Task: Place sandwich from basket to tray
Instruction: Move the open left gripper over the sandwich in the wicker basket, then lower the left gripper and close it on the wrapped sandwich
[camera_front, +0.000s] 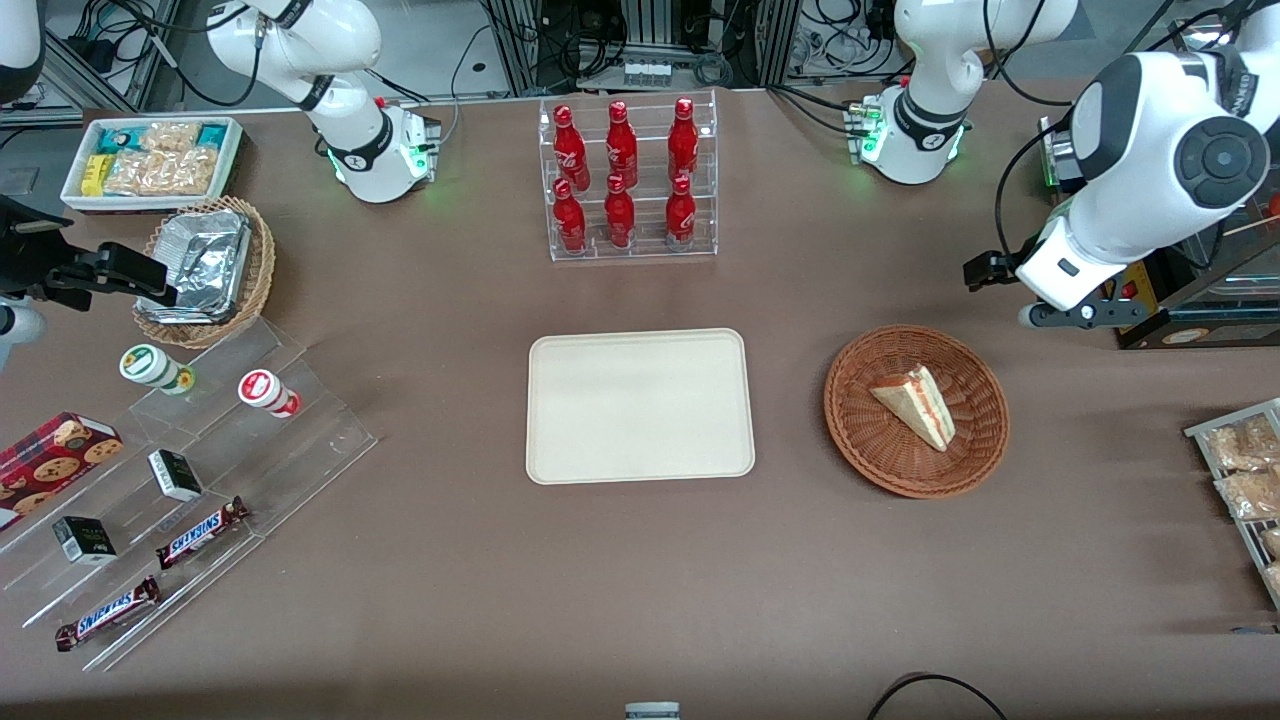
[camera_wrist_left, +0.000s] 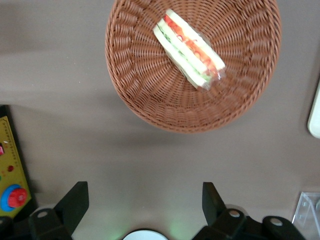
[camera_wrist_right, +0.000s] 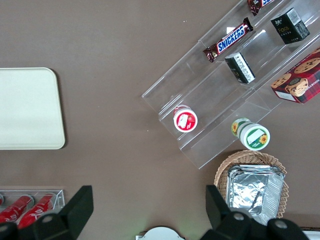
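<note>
Wicker basket (camera_front: 916, 410) on the brown desk (camera_front: 640, 580) holds the sandwich (camera_front: 918, 408), beside the cream tray (camera_front: 640, 406); the claw (camera_front: 1000, 272) hangs above the desk, farther from the front camera than the basket, partly hidden by its arm. Wrist view: fingers (camera_wrist_left: 75, 202) spread wide, holding nothing, basket edge cut off.

SNICKERS on two candy bars (camera_front: 201, 532) on acrylic steps (camera_front: 190, 470)
</note>
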